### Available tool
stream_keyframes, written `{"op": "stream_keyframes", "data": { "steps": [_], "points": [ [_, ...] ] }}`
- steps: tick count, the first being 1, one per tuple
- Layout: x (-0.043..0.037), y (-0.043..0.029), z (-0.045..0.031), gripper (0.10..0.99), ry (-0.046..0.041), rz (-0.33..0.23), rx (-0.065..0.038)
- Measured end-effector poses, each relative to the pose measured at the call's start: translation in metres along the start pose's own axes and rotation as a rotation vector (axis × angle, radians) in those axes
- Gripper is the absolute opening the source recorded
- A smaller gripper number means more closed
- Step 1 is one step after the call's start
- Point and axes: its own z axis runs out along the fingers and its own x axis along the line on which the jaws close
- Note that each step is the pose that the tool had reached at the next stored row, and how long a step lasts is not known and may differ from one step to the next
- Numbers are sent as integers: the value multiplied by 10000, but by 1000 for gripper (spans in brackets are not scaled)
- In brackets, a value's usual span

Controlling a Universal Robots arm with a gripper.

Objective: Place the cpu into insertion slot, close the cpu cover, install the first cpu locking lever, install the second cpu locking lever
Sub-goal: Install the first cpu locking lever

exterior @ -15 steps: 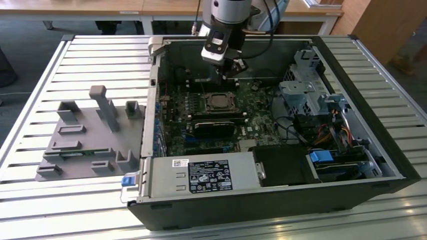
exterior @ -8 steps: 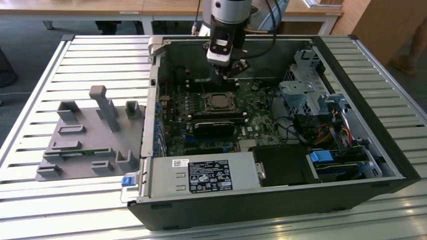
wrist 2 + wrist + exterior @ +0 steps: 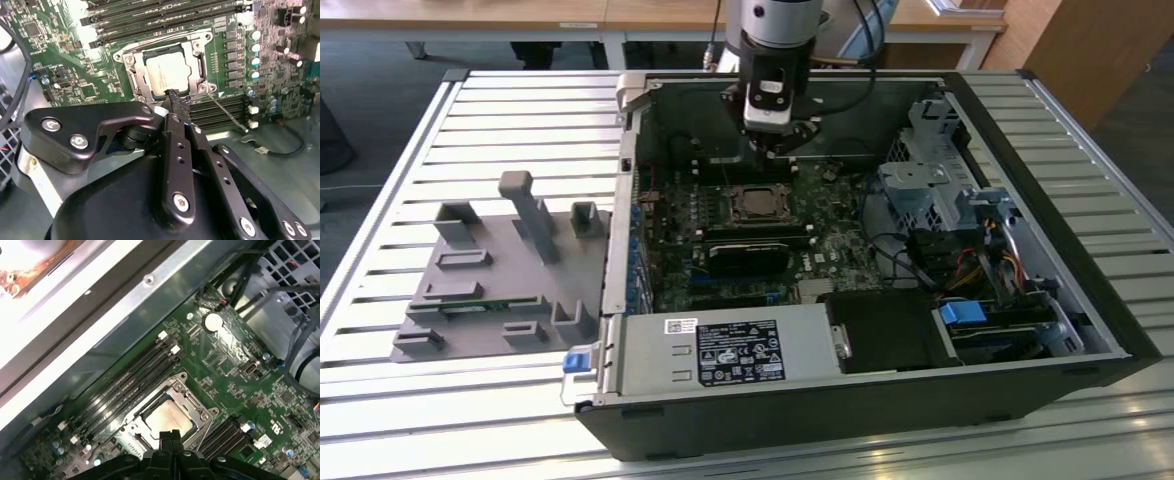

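The cpu [image 3: 167, 74] lies flat in the insertion slot [image 3: 131, 61], its pale silvery face showing through the cut-out of the cpu cover [image 3: 196, 52], which lies down over it. In the first wrist view the cpu [image 3: 167, 419] sits just beyond my fingertips. My gripper [image 3: 175, 96] is shut with nothing visible between its black fingers, its tips hovering at the socket's edge. A thin metal locking lever [image 3: 227, 114] juts out from a socket corner across the memory slots. In the exterior view my gripper [image 3: 774, 140] hangs over the board just behind the socket [image 3: 754, 205].
The open computer case [image 3: 1107, 350] rests on a slatted table. A power supply [image 3: 720, 355] fills the near side, a black card [image 3: 747, 250] lies near the socket, and drive cages with cables [image 3: 927, 190] stand at the exterior view's right. A grey fixture [image 3: 494, 270] sits outside.
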Motion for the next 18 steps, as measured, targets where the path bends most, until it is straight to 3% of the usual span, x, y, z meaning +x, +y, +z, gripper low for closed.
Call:
{"op": "stream_keyframes", "data": {
  "steps": [18],
  "points": [
    [3,-3,8,106,18,-3159,2]
  ]
}}
